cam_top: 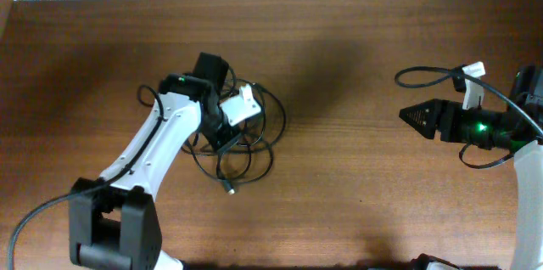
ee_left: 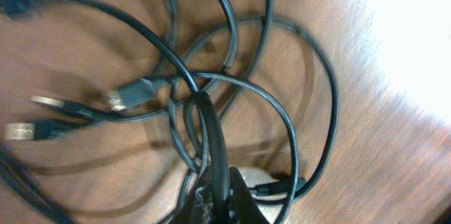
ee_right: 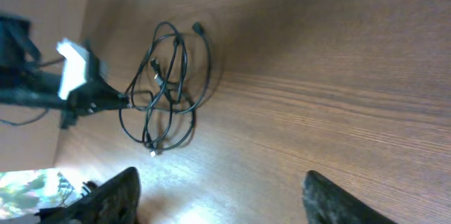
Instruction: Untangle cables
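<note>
Though hidden overhead, wrist shows left tool (ee_left: pixel 223 194) pinching cables (ee_left: pixel 210 125).

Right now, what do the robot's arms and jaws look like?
Both arms have smooth white shells with black joints. The left arm has a chunky black base, and the right arm looks much the same. Each wrist carries a small green light. The jaws are black, and the right pair tapers to a pointed wedge. Thick black cables loop off each arm.
</note>
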You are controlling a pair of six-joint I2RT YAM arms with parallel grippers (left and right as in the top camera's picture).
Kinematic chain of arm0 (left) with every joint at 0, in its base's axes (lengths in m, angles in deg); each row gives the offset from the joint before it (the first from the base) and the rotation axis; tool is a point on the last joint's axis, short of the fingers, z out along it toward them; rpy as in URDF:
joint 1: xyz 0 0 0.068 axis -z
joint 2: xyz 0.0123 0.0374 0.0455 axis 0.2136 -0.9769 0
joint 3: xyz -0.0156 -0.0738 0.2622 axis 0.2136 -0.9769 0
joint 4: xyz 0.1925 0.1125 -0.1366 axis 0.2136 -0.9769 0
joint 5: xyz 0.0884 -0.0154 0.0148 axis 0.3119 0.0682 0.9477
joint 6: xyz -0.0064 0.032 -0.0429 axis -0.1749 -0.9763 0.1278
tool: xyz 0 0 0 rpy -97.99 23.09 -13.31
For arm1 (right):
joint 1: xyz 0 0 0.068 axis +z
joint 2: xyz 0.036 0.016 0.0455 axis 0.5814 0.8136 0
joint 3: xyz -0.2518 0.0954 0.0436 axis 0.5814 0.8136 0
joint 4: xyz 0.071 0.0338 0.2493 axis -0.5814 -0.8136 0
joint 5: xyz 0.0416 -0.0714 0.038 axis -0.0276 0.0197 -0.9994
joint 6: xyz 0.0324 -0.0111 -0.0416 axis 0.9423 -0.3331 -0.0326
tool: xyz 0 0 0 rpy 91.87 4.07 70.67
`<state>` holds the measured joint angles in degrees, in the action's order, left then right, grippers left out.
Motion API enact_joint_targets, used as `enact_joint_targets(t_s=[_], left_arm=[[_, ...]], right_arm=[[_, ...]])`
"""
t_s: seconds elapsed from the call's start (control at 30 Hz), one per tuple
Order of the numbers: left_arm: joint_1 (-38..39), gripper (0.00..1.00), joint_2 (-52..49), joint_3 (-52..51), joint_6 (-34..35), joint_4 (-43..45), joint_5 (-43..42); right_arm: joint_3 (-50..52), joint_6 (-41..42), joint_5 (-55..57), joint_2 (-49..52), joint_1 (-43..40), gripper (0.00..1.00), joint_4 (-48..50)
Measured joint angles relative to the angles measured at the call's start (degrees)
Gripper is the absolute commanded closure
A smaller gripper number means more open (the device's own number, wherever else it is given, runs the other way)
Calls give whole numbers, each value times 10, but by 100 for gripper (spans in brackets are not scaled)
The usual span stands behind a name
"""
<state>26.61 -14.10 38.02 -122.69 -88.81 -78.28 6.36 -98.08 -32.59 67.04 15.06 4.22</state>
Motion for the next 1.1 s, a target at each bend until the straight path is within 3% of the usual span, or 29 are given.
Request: enact_joint_targets(t_s=[0.1,0.27,0.43,0.7,0.9,1.1], left_arm=[[0,100,9,94,44,-8,-86],[1,100,36,257,75,-2,-330],[46,100,46,317,104,-2,-475],[136,100,46,322,120,37,-573],[138,100,46,342,129,98,-619],[136,100,58,346,184,190,-632]], right_arm=[[0,-4,-22,0,8,22,-5],[0,-19,-73,0,83,21,-2],[0,-16,-91,0,167,21,41],[0,39,-54,0,202,19,103],[0,54,17,0,202,17,99],[0,60,87,0,202,17,87]])
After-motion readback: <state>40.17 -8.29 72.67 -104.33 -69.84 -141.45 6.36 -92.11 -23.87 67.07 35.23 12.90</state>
